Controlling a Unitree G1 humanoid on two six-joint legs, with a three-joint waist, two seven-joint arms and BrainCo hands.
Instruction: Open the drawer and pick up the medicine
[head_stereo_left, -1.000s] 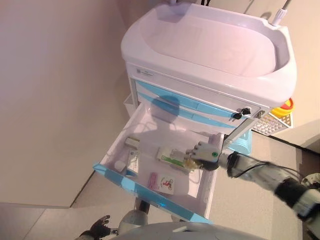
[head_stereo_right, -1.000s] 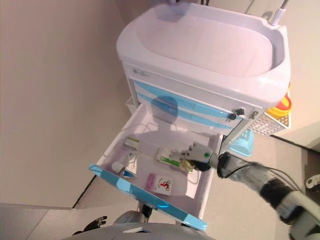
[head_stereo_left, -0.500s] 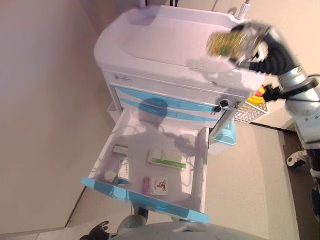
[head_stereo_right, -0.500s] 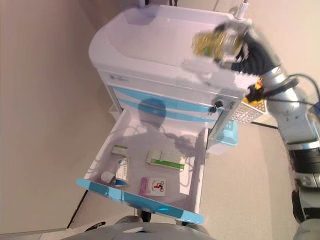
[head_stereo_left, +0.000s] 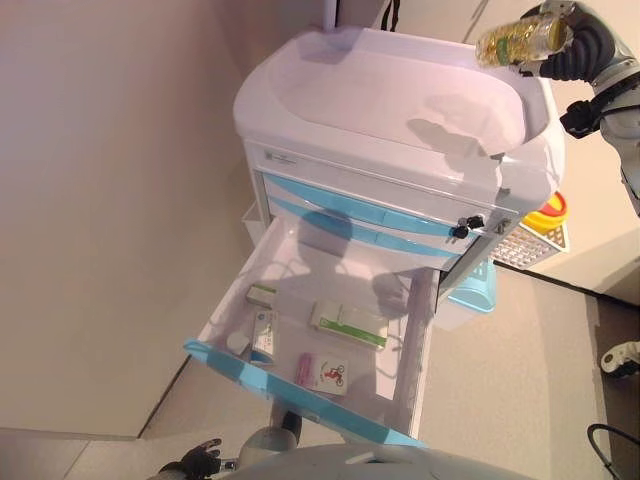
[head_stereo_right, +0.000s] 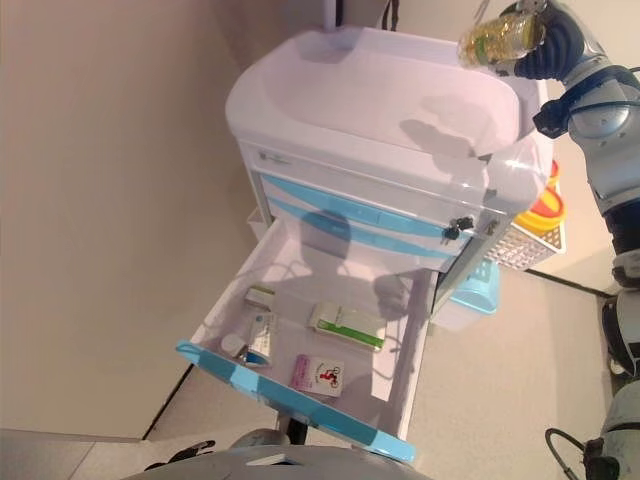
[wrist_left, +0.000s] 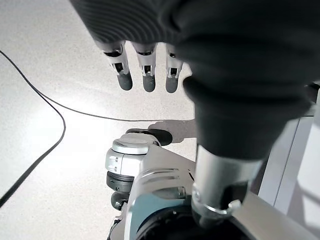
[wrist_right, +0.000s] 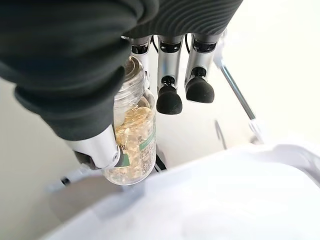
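My right hand is raised above the far right corner of the white cart's top tray. It is shut on a clear medicine bottle of yellow capsules, seen close in the right wrist view as the bottle pinched between thumb and fingers. A lower drawer of the cart with a blue front stands pulled out; inside lie a green-striped box, a pink card and small boxes. My left hand hangs low by the floor, fingers straight and empty.
A beige wall runs along the left of the cart. A yellow container sits in a mesh basket on the cart's right side, with a light blue bin below it. Grey floor lies to the right.
My right hand has carried the bottle from just above the tray's right side farther up and back, to the cart's far right corner. The camera has shifted too.
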